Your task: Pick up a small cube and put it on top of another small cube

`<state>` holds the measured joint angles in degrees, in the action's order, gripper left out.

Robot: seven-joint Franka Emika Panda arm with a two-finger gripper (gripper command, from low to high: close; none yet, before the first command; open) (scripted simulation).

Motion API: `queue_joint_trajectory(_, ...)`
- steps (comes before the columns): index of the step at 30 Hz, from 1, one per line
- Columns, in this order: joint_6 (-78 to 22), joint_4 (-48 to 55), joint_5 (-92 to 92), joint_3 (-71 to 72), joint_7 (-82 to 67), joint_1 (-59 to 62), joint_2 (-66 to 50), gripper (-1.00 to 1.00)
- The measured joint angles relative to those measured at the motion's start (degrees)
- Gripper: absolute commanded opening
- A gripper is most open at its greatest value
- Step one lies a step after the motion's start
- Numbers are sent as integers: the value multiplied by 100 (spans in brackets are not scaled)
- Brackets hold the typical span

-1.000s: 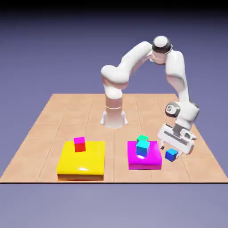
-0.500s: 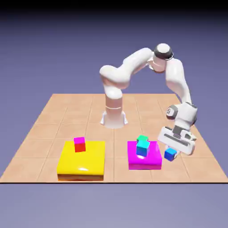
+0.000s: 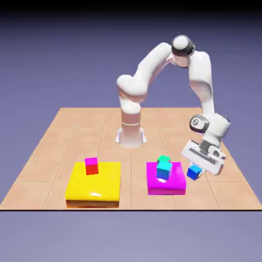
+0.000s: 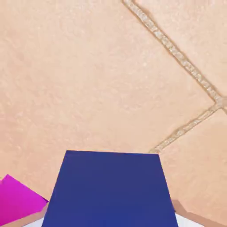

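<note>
The dark-blue small cube (image 3: 194, 172) hangs just above the tiled table to the right of the magenta slab (image 3: 165, 178), and my gripper (image 3: 196, 173) is shut on it. In the hand view the same dark-blue cube (image 4: 110, 189) fills the bottom middle and hides my fingertips. The light cyan cube (image 3: 164, 169) rests on the magenta slab, with a green-teal cube (image 3: 164, 159) right behind it. My gripper is to the exterior view's right of the cyan cube, at about the same height.
A yellow slab (image 3: 93, 187) with a small red-magenta cube (image 3: 91, 166) on it lies at the exterior view's left. The robot base (image 3: 130, 134) stands at the back middle. A corner of the magenta slab (image 4: 15, 201) shows at the hand view's bottom left.
My gripper closed on the dark-blue cube and has lifted it slightly off the table, shifting a little toward the magenta slab.
</note>
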<state>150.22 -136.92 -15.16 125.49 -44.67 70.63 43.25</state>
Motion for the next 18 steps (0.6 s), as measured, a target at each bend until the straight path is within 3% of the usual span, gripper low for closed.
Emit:
queue_joint_trajectory(12, 375, -282, 2925, 391, 1949, 741, -1544, -100)
queue_joint_trajectory(18, -106, -136, 2783, -257, 3192, 509, -2079, -100)
